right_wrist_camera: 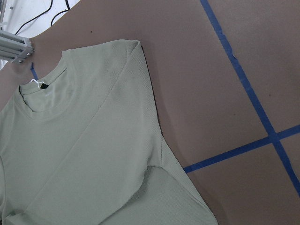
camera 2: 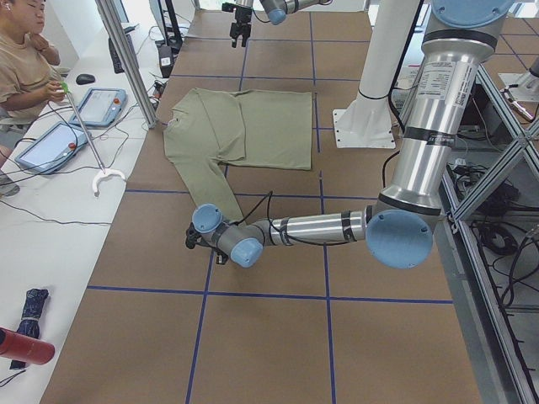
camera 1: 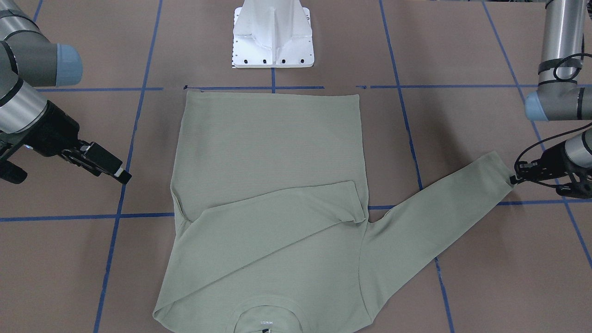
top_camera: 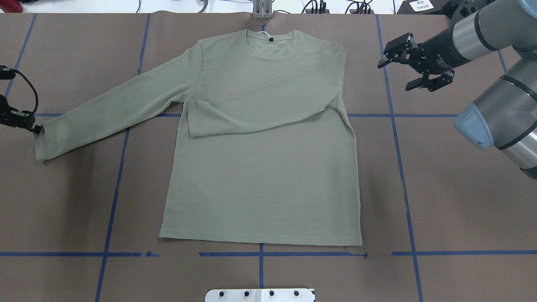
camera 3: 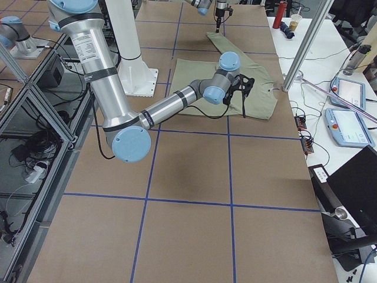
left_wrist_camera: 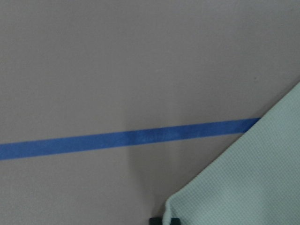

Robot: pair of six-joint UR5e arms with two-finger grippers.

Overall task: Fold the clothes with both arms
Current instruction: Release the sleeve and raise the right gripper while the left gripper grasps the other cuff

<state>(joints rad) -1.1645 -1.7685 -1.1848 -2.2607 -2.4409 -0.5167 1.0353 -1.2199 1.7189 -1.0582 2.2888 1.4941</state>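
Note:
The pale green long-sleeved shirt (top_camera: 260, 167) lies flat on the brown table, collar (top_camera: 269, 38) at the far edge. One sleeve is folded across the chest (top_camera: 268, 105). The other sleeve (top_camera: 109, 109) stretches out toward my left side. My left gripper (top_camera: 37, 128) sits low at that sleeve's cuff (camera 1: 502, 171), shut on its corner; the left wrist view shows the cuff corner (left_wrist_camera: 243, 187) over a black fingertip. My right gripper (top_camera: 393, 77) hovers open and holding nothing beside the shirt's shoulder, clear of the cloth (right_wrist_camera: 84, 140).
Blue tape lines (top_camera: 402, 167) cross the table. The white pedestal base (camera 1: 273, 37) stands just behind the shirt's hem. Beyond the collar side stand an aluminium post (camera 2: 126, 59) and a side table with tablets (camera 2: 46, 143), where a person (camera 2: 21, 59) sits.

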